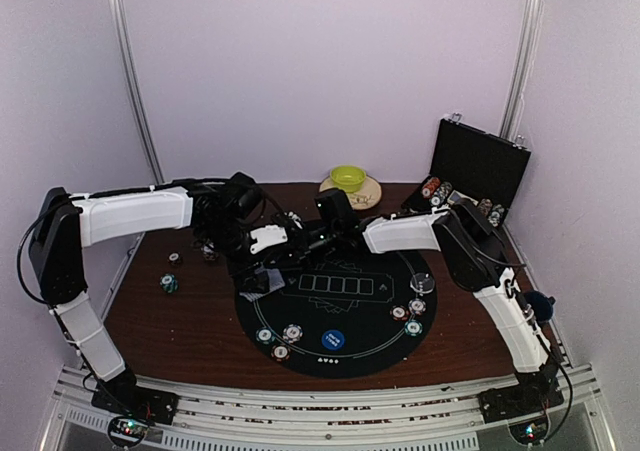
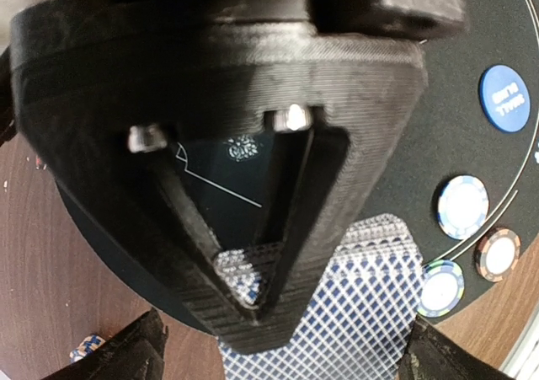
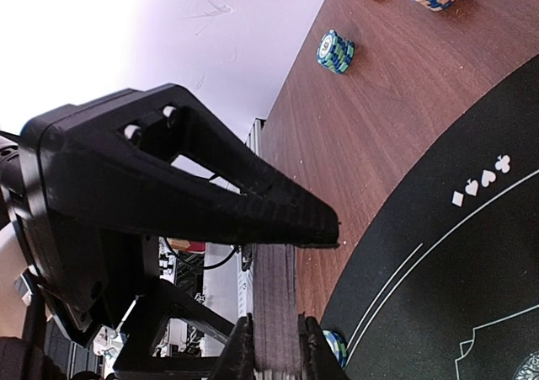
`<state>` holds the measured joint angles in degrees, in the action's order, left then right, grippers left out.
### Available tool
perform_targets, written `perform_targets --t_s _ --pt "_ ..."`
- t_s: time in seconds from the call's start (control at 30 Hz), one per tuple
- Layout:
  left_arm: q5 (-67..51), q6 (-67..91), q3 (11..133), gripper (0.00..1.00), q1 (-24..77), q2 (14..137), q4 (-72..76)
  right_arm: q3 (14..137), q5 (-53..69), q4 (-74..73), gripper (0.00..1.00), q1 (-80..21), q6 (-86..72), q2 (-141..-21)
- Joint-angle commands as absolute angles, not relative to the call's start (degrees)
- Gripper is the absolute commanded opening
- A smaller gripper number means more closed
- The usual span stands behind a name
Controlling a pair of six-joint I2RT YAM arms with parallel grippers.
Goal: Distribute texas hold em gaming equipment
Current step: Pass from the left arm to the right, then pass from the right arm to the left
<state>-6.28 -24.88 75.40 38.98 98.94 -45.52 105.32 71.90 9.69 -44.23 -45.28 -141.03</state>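
Observation:
A deck of blue-diamond-backed playing cards [image 2: 362, 304] hangs over the left edge of the round black poker mat [image 1: 350, 356]. My right gripper [image 3: 274, 350] is shut on the deck [image 3: 274, 313], pinching its faces. One right finger [image 2: 253, 186] lies across the deck top. My left gripper [image 2: 295, 359] is open, with its fingers [image 2: 139, 350] either side of the deck and wood showing in the gap on the left. Both grippers meet at the mat's left edge [image 1: 265, 266]. A blue disc [image 1: 333, 340] and striped chips [image 1: 280, 341] lie at the mat's front.
A green bowl on a plate [image 1: 348, 179] stands at the back. An open black case [image 1: 478, 161] with chip stacks [image 1: 436, 191] is at the back right. Loose chips [image 1: 170, 283] lie on the wood at left. More chips [image 1: 408, 316] and a clear disc [image 1: 423, 283] lie on the mat's right.

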Motion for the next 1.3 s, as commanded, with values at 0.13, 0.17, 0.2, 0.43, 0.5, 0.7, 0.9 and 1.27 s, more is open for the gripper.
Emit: perform_targets --t_s 0.13,0.17,0.2,0.43,0.5,0.7,0.9,1.27 --pt "-12.2 -26.4 74.4 0.98 34.6 92.3 -41.5 108.5 70.0 -0.7 0.0 -43.8 -35.5 -139.8" --pt "-15.7 -27.3 74.2 0.98 33.1 91.3 -41.6 109.6 69.1 -3.3 0.0 -43.6 -33.2 -139.6" --pt "-19.4 -27.9 74.2 0.98 31.3 90.6 -41.8 110.7 68.4 -6.0 0.0 -43.2 -30.9 -139.4" --pt "-40.2 -32.4 75.5 0.98 19.0 92.0 -43.3 114.6 64.6 -15.8 0.0 -41.2 -21.4 -136.0" --pt "-45.9 -33.2 75.7 0.98 17.7 93.9 -43.1 116.2 63.1 -19.3 0.0 -40.8 -18.1 -135.1" --pt "-60.5 -39.2 81.1 0.98 16.3 102.9 -48.8 119.6 61.5 -25.1 0.0 -39.7 -12.2 -130.9" --pt "-66.0 -44.4 87.3 0.98 16.4 109.0 -54.7 120.7 61.2 -29.6 0.0 -39.7 -7.6 -129.0" --pt "-67.5 -47.1 91.4 0.71 20.9 114.2 -59.2 124.7 59.2 -33.5 0.0 -40.0 -4.9 -131.6"
